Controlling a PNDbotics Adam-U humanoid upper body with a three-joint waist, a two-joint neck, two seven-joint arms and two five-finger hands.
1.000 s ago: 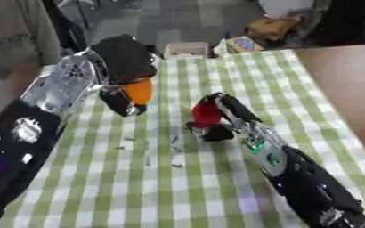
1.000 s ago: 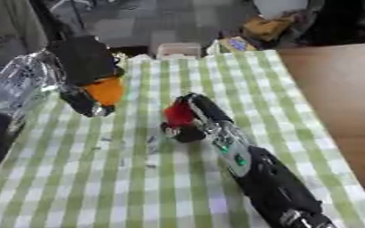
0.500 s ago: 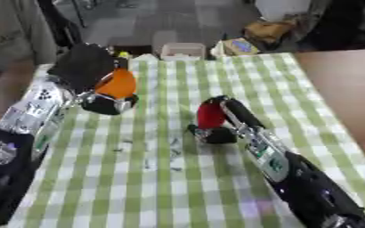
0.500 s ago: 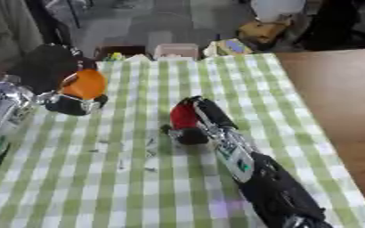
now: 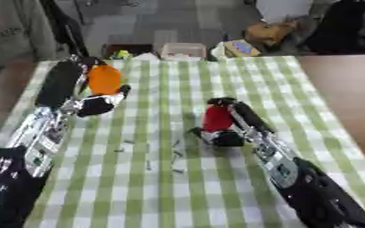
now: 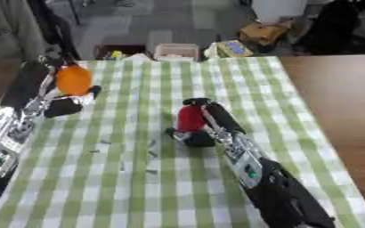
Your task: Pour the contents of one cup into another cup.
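Both hands grasping cups over green-checked tablecloth (image 5: 216, 191)
Left hand (image 5: 92, 104), upper left: fingers curled round orange plastic cup (image 5: 104, 79); right hand (image 5: 221, 133), centre: fingers wrapped round red plastic cup (image 5: 215, 118).

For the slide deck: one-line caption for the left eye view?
Left hand holds an orange cup, right hand a red cup, over green checked cloth.

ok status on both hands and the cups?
Left hand shut on orange cup, on its side, far left. Right hand shut on red cup, mid-cloth. Cups apart. Small bits scattered on the cloth between.
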